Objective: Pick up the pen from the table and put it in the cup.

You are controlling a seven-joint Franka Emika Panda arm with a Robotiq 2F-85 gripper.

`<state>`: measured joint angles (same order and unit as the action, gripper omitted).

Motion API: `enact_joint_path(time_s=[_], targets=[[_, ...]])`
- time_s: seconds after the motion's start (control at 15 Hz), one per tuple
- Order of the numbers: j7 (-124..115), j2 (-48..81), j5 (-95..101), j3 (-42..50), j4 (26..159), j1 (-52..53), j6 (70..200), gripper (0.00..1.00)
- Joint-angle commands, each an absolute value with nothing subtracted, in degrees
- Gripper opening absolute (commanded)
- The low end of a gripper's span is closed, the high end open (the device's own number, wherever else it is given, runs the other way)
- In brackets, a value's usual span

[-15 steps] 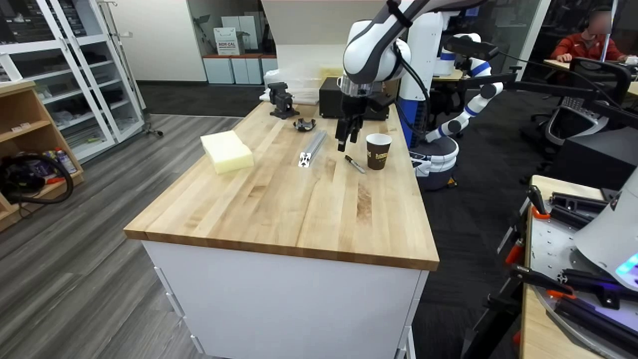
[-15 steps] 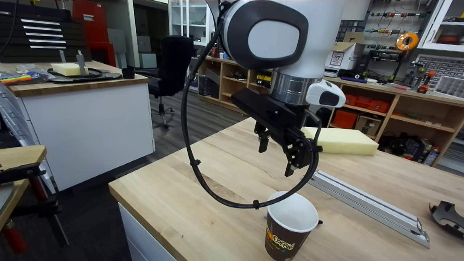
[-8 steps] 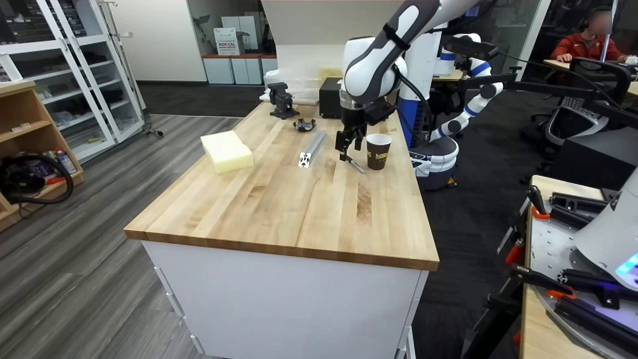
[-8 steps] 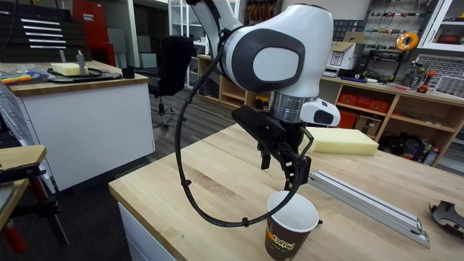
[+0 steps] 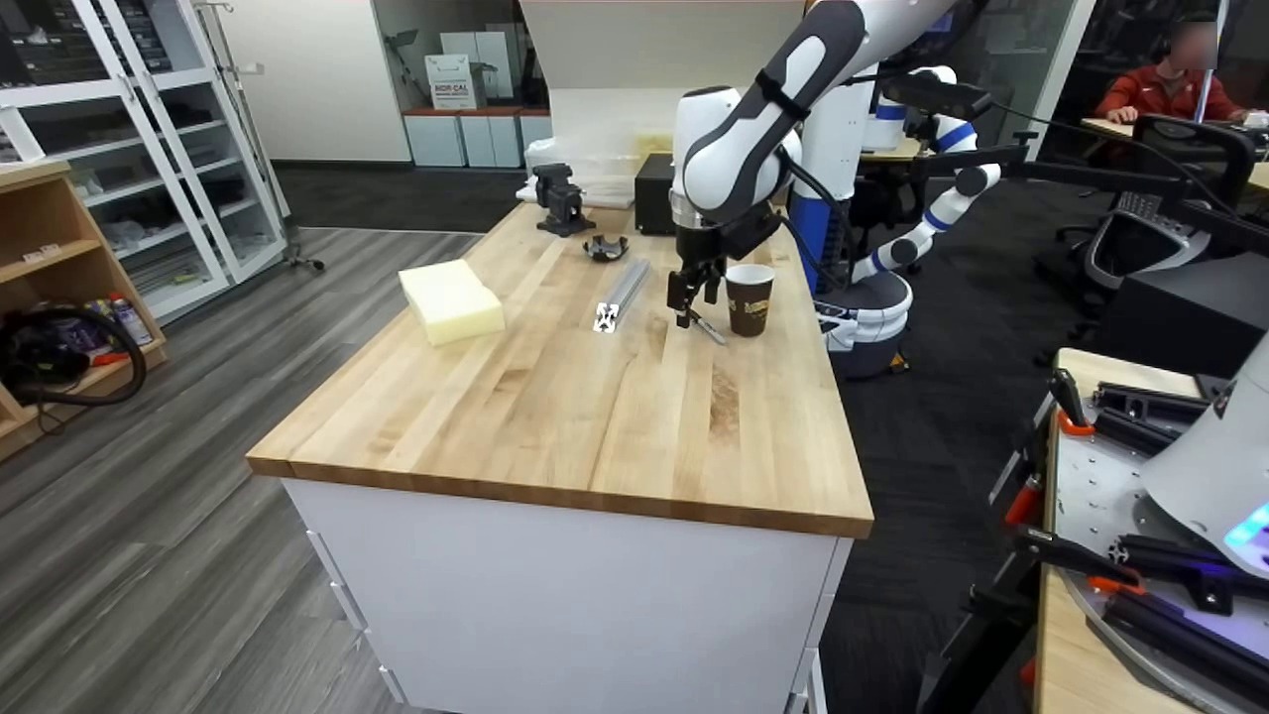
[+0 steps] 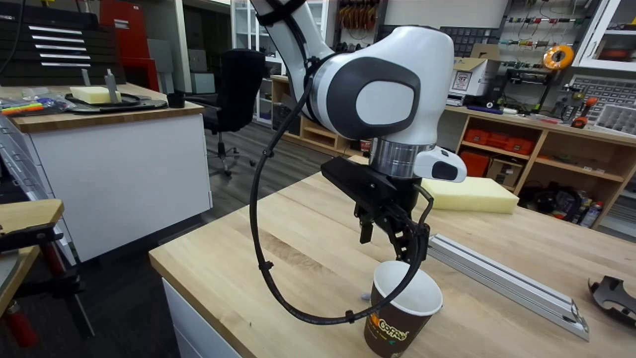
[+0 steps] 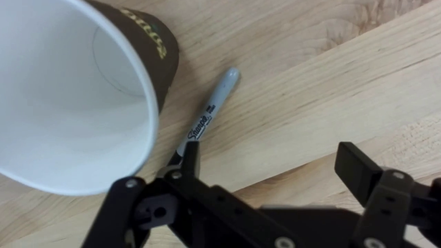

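Resting on a white cabinet (image 5: 565, 595), the striped wood surface (image 5: 496, 421) carries a pale yellow block (image 5: 451, 302), a grooved metal rail (image 5: 624, 291), a dark curved part (image 5: 605, 250), a black vise (image 5: 562, 201) and a black box (image 5: 655, 196). Grey plank flooring (image 5: 198, 476) and a glass-fronted cupboard (image 5: 161, 149) lie to one side; in an exterior view, wooden shelving (image 6: 531, 160) beyond holds red bins (image 6: 520, 145). The brown paper cup (image 5: 749, 302) stands open end up, its white inner wall and round bottom exposed in the wrist view. Just beside it on the surface lies the pen (image 7: 205, 117), grey-barrelled with a black end, the latter partly hidden behind one finger (image 7: 189, 155) of the claw (image 7: 270, 155). The jaws are spread well apart, with wood grain visible between them and the pen outside the gap; whether the finger touches pen or cup cannot be told. Relative to half a second earlier, the claw is slightly lower and the rim of the cup has shifted a little; the pen's grey tip now shows beside the cup in an exterior view, where the black end, formerly visible, is largely concealed.
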<state>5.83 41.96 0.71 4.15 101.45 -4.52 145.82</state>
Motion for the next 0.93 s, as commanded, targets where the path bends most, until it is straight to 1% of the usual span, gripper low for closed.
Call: enact_joint_path(time_s=[0.0, 0.47, 0.67, 0.87], targets=[[7.33, 43.86, 2.55, 3.48, 98.51, -5.06, 142.74, 1.00], [12.07, 43.19, 1.37, 1.01, 95.23, -6.59, 129.78, 1.00], [12.13, 43.10, 1.70, 1.36, 94.34, -6.29, 127.68, 1.00], [12.17, 43.46, 2.16, 1.65, 93.33, -6.13, 128.76, 1.00]])
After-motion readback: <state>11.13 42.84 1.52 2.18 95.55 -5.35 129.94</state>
